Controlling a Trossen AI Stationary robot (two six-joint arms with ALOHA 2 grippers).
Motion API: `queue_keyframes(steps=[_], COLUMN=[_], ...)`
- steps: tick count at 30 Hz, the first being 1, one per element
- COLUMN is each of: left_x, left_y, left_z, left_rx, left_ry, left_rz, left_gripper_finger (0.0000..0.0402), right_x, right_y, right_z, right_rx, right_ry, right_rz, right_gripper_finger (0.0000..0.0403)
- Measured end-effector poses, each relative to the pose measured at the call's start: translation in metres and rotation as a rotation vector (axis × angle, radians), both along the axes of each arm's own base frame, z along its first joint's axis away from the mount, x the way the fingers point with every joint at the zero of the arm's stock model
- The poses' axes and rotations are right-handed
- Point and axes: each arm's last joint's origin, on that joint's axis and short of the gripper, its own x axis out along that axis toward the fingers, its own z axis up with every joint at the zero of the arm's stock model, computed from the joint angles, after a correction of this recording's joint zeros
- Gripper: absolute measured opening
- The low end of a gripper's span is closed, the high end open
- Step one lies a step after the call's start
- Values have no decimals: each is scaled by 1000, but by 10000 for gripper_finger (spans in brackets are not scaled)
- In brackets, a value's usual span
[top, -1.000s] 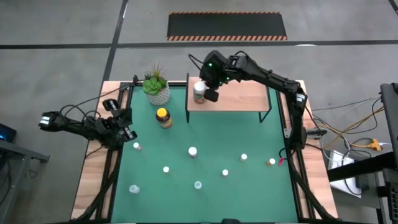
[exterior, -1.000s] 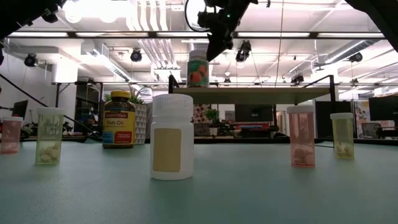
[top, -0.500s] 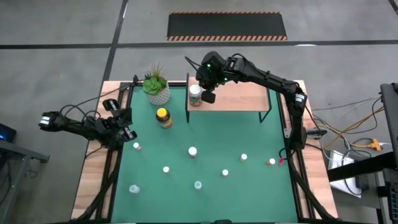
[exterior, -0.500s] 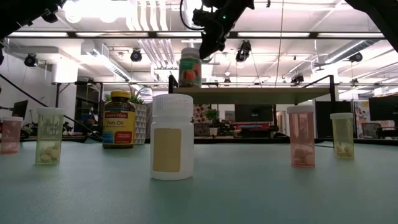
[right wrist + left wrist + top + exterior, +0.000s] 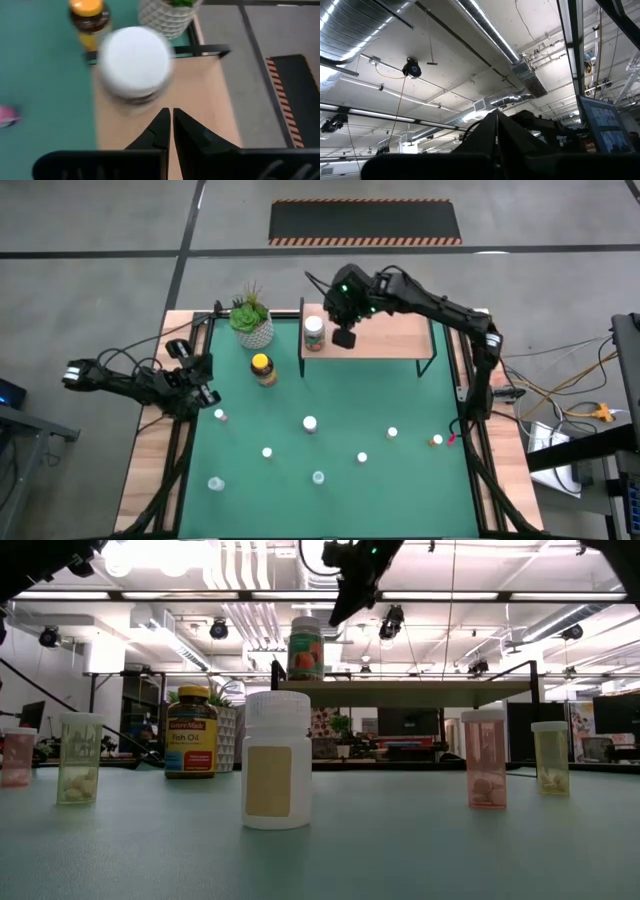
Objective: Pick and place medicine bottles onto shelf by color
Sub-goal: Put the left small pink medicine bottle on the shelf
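A round, white-capped bottle [image 5: 314, 330] with an orange-and-green label is seen standing upright on the shelf [image 5: 385, 338], at the end nearest the plant [image 5: 251, 317]; the shelf is a low rectangular platform with a smooth light wood top and thin black metal legs. The right gripper [image 5: 344, 336] is held just above the wood beside this bottle, apart from it, its two dark tapered fingers [image 5: 161, 131] pressed together with nothing between them. The left gripper [image 5: 205, 392] is parked at the table's left edge, its fingers closed and empty, the wrist turned toward the ceiling. On the matte green mat [image 5: 330, 435] an amber jar [image 5: 262, 368] with a yellow lid is set near the shelf's leg, its label reading fish oil. Farther forward, small cylindrical bottles are scattered well apart: an opaque white one [image 5: 277, 772] with a tan label, a translucent pink one [image 5: 484, 772], two translucent yellow-green ones [image 5: 80, 771] with pills visible inside, and a further pink one [image 5: 17, 756] at the far edge. The plant is held in a white pot with a diamond-patterned surface.
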Motion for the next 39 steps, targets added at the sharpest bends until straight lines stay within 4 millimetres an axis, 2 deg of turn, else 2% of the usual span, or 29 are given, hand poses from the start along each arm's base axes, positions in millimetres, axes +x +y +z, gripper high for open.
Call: queue_keyframes(steps=[5, 9, 12, 15, 18, 22, 25, 31, 36, 39], left_x=[7, 13, 19, 25, 35, 49, 63, 97, 117, 128], left_y=[-1, -2, -4, -8, -12, -14, -17, -25, -29, -31], left_z=[-5, -9, -13, -18, -18, -3, 10, 10, 6, 3], left_rx=[0, -88, -191, -256, -318, -406, -454, -569, -673, -713], left_ry=[63, 77, 94, 118, 154, 116, 93, 178, 217, 233], left_rz=[-12, -104, -231, -391, -515, -584, -624, -678, -713, -708], left_gripper_finger=[0, 0, 0, 0, 0, 0, 0, 0, 0, 0], right_x=[-9, -28, -43, -57, -67, -79, -88, -101, -116, -122], right_y=[54, 98, 123, 139, 145, 147, 147, 148, 151, 151], right_z=[-8, -22, -42, -65, -84, -108, -118, -126, -132, -135], right_rx=[-12, -45, -68, -114, -178, -203, -236, -251, -204, -213], right_ry=[-16, -96, -165, -252, -395, -543, -607, -620, -675, -722], right_rz=[105, 211, 291, 370, 432, 539, 590, 622, 770, 788], right_gripper_finger=[9, 9, 9, 9, 9, 9, 9, 9, 9, 9])
